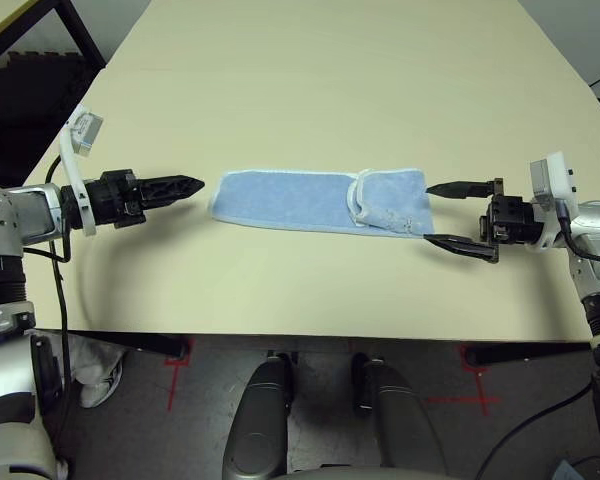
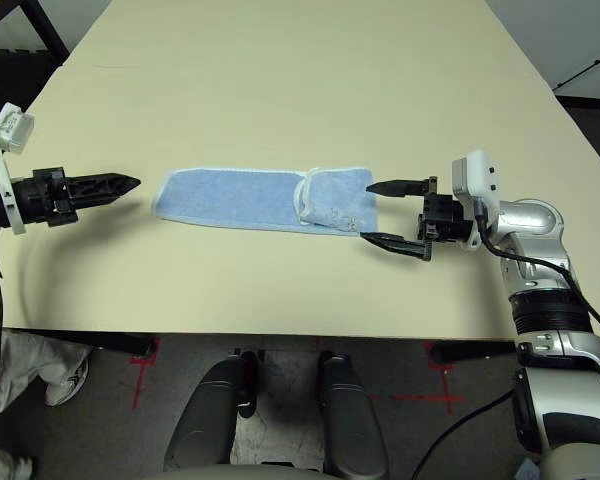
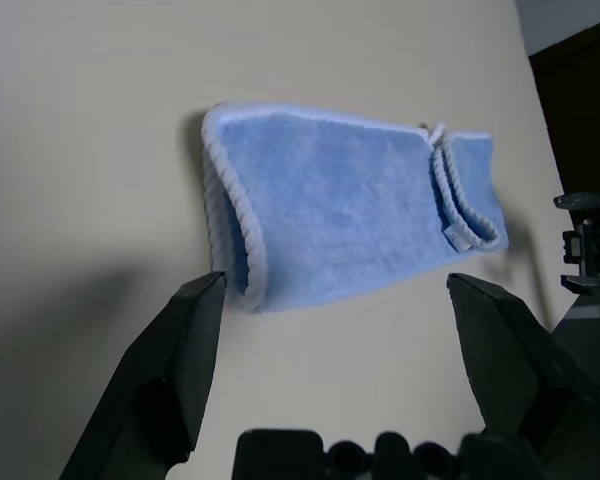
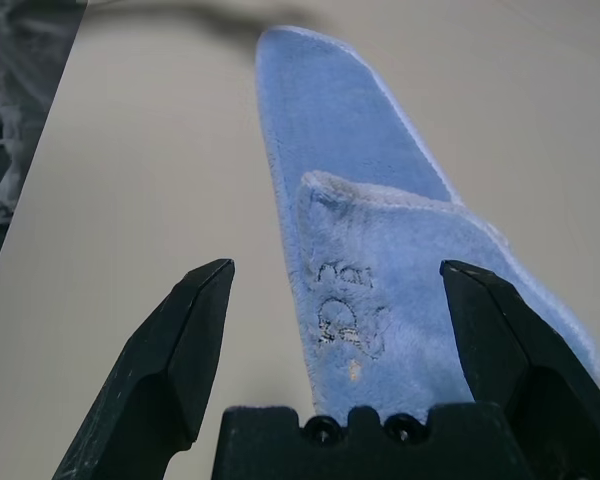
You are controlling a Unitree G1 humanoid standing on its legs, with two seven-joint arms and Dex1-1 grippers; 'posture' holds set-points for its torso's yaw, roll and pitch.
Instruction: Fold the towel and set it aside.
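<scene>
The light blue towel (image 1: 300, 198) lies flat on the table as a long strip running left to right. Its right end is folded back over itself, whitish hem up, with faint embroidery (image 4: 345, 310) on the flap. My left gripper (image 1: 185, 187) points at the strip's left end from a short gap away; in the left wrist view its fingers (image 3: 180, 350) stand wide apart, holding nothing. My right gripper (image 1: 430, 213) is open at the right end, one fingertip on each side of the folded flap's edge and nothing gripped. The towel (image 4: 350, 170) stretches away between those fingers.
The tan table (image 1: 310, 80) extends far back with bare surface behind and in front of the towel. Its front edge (image 1: 310, 335) runs just below both arms. A dark frame (image 1: 50, 30) stands off the back left corner. A person's shoe (image 1: 100, 380) rests on the floor at left.
</scene>
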